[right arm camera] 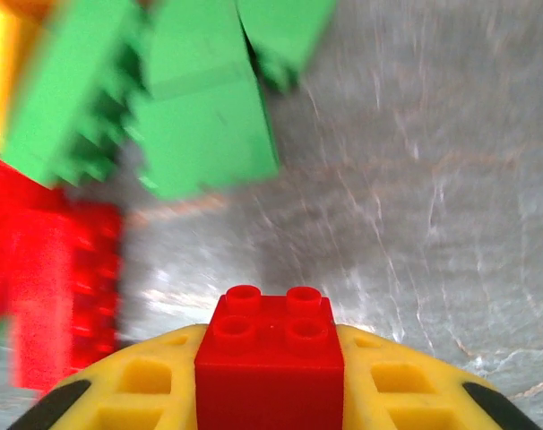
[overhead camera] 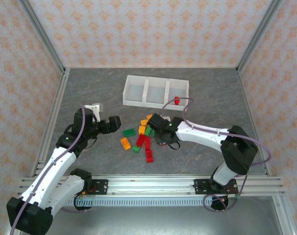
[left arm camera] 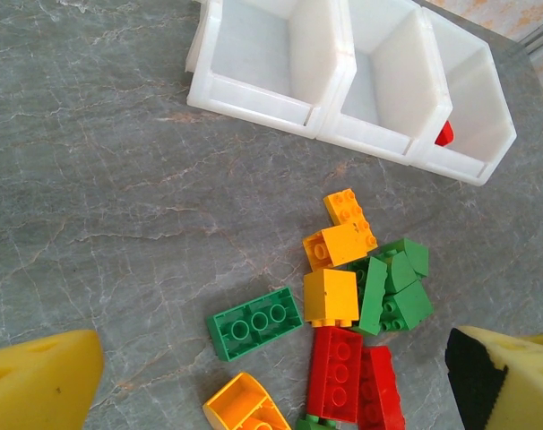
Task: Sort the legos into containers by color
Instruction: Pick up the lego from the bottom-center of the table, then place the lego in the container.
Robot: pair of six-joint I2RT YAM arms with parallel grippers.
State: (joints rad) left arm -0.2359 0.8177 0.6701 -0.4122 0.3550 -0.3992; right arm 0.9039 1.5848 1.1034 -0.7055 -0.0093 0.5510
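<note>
- The right gripper (right arm camera: 270, 399) has its yellow honeycomb fingers clamped on a red four-stud brick (right arm camera: 270, 345), low over the table.
- Just beyond it lie blurred green bricks (right arm camera: 200, 116), with red ones (right arm camera: 61, 287) to the left.
- The rest of the legos (overhead camera: 141, 137) are in a loose heap mid-table: glossy red, green and orange, some tipped on their sides.
- The tray (overhead camera: 135, 102) stands far of the heap, milky plastic and thin-walled; its right compartment holds one red piece (overhead camera: 177, 101).
- The left gripper (overhead camera: 114, 123) hangs left of the heap, its foam pads (left arm camera: 38, 381) wide apart.
- The table (overhead camera: 89, 93) is grey and marble-veined.
</note>
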